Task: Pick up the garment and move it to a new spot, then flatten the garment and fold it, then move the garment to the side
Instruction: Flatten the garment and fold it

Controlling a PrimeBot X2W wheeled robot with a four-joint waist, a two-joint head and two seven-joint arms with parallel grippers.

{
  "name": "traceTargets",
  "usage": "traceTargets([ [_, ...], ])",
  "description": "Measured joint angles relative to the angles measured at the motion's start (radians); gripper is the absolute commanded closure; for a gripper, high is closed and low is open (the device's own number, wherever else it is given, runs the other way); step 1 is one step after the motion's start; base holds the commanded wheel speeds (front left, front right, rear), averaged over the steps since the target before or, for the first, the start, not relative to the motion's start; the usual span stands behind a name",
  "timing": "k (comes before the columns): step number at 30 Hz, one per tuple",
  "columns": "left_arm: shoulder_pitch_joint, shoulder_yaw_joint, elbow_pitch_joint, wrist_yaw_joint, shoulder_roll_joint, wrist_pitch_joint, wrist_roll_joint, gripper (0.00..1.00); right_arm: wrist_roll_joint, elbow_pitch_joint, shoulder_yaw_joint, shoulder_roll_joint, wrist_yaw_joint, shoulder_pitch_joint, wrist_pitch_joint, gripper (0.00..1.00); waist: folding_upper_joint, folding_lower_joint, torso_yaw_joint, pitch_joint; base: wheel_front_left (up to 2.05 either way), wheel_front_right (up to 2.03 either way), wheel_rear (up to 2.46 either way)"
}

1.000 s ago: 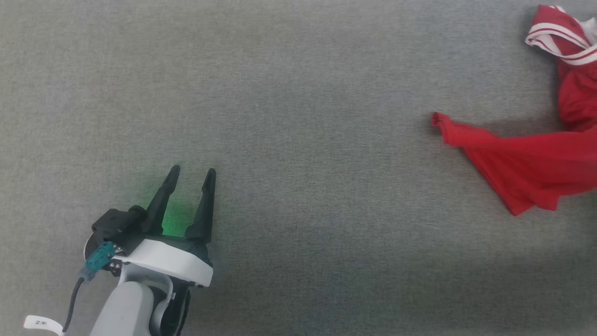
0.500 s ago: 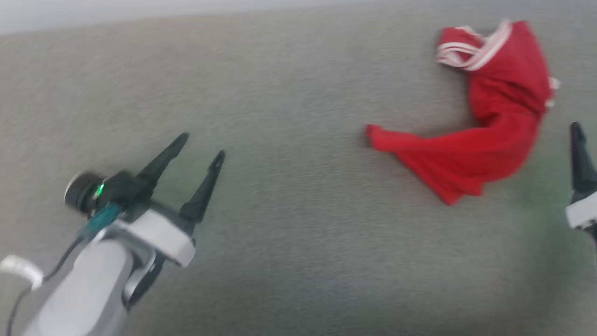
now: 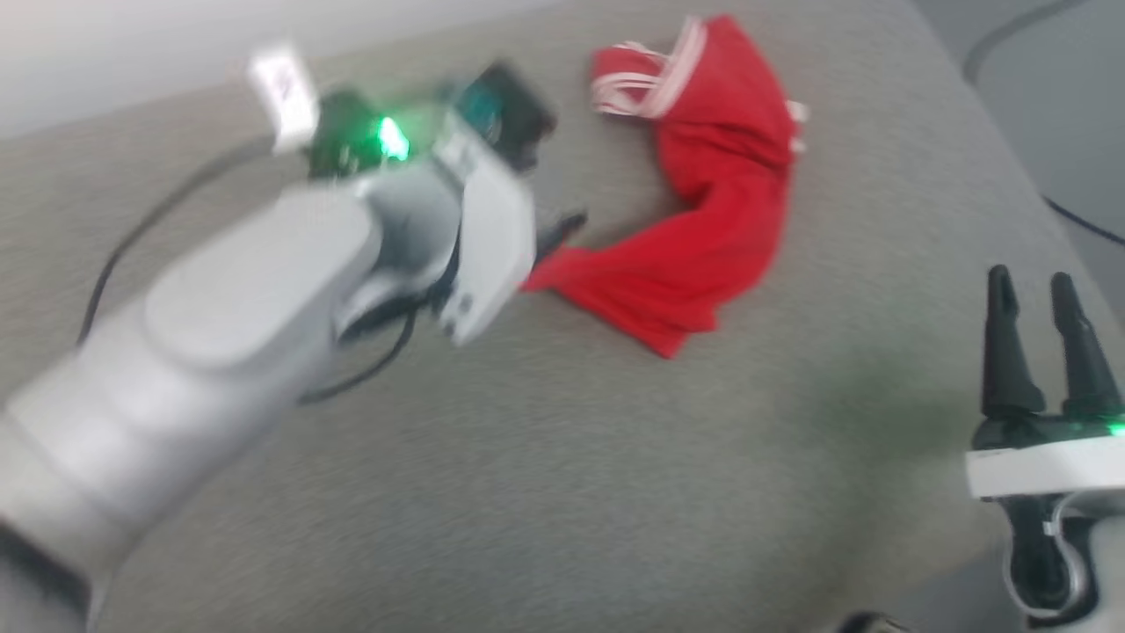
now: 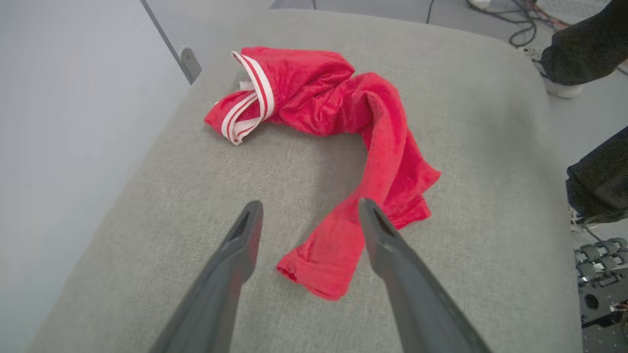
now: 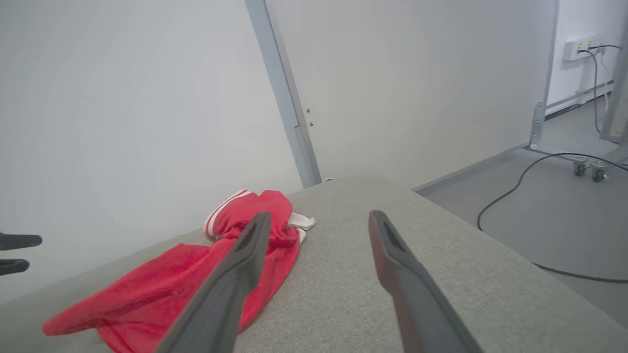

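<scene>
Scene: a red garment (image 3: 703, 220) lies bunched on a grey padded bench (image 3: 615, 457), with two arms around it.

Garment: it sits by the bench's far edge, toward the far right corner. Its striped band (image 4: 248, 105) is nearest that edge, and a narrow tail (image 4: 319, 264) curls back toward the middle. Nothing holds it, and it is neither flat nor folded.

Left gripper (image 4: 309, 206): the fingers stand wide apart and empty, aimed at the tail, whose tip lies between them in the wrist view. Whether they touch the cloth cannot be told, and the head view is blurred here.

Right gripper (image 3: 1031, 277): the fingers are apart with nothing between them. It stands near the bench's right edge, well apart from the garment.

Step in hand: judging by the loose heap, this is an approach for a grasp on the tail end. Flattening and folding are not yet done.

Next move: the left arm likely needs to sink until its fingertips straddle the tail tip, then close on the thin cloth (easy to miss, or to pinch in several layers). The right gripper probably has to come in toward the striped band if the garment is to be spread.

Bystander: a person's dark-trousered legs (image 4: 584, 49) stand off the bench's edge.
</scene>
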Motion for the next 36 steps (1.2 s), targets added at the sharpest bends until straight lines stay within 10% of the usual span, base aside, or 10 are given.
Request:
traceTargets([
  [13,-0.215,-0.123,0.334,0.000,-0.218,0.235,-0.269,0.00,0.005,-0.028,0.013,0.112,0.000,0.032,0.000,0.00,0.0000,0.0000,-0.200,0.130,0.00,0.00,0.00],
  [20,-0.245,-0.153,0.380,0.000,-0.234,0.330,-0.250,0.00,0.001,-0.049,0.008,0.129,0.000,0.035,0.000,0.00,0.0000,0.0000,-0.214,0.166,0.00,0.00,0.00],
  [21,-0.239,-0.155,0.376,0.000,-0.231,0.351,-0.253,0.50,0.001,-0.051,0.009,0.130,0.000,0.034,0.000,0.00,0.0000,0.0000,-0.214,0.169,0.00,0.00,0.00],
  [23,-0.222,-0.159,0.360,0.000,-0.222,0.378,-0.263,1.00,0.000,-0.055,0.014,0.134,0.000,0.028,0.000,0.00,0.0000,0.0000,-0.214,0.174,0.00,0.00,0.00],
  [36,-0.017,-0.161,-0.055,0.000,-0.060,0.694,-0.502,1.00,-0.003,-0.018,0.084,0.112,0.000,-0.023,0.000,0.00,0.0000,0.0000,-0.196,0.152,0.00,0.00,0.00],
])
